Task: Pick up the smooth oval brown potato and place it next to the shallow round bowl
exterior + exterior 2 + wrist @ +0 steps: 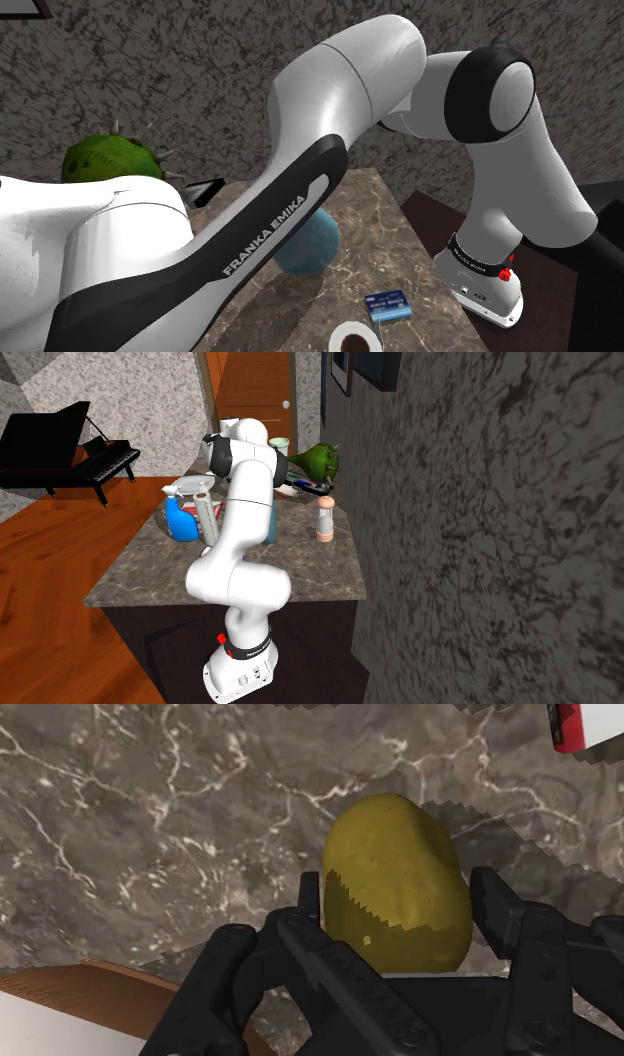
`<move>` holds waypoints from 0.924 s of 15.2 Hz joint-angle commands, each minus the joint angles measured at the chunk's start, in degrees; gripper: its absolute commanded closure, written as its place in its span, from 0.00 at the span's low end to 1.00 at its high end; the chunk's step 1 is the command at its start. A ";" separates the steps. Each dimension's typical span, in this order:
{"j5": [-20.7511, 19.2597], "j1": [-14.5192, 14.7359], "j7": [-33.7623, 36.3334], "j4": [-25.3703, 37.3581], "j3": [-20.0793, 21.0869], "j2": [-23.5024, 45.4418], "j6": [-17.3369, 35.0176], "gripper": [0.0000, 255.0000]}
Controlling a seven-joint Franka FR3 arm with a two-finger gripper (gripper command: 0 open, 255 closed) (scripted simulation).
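Two fingers (310, 909) of my gripper (395, 904) clasp the yellow-brown potato (395, 854) between them | I see the marble counter (150, 824) behind it | shoulder view, left to right: green spiky plant (105, 158), teal ball (310, 245), blue card (388, 305)

Alt text: a room in a home. A black grand piano (60, 447) stands on a glossy orange wooden floor (50, 622), with a speckled grey wall behind it. Further back is a brown wooden door (255, 392) with a round knob. A dark marble counter (140, 580) with pale veins runs along a rough dark grey wall (480, 522). Household items sit on it, among them a blue spray bottle (183, 524) and a white cup (352, 340).
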 commanded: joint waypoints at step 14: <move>-0.12 -0.23 0.17 -1.16 -0.18 0.37 0.49 0.00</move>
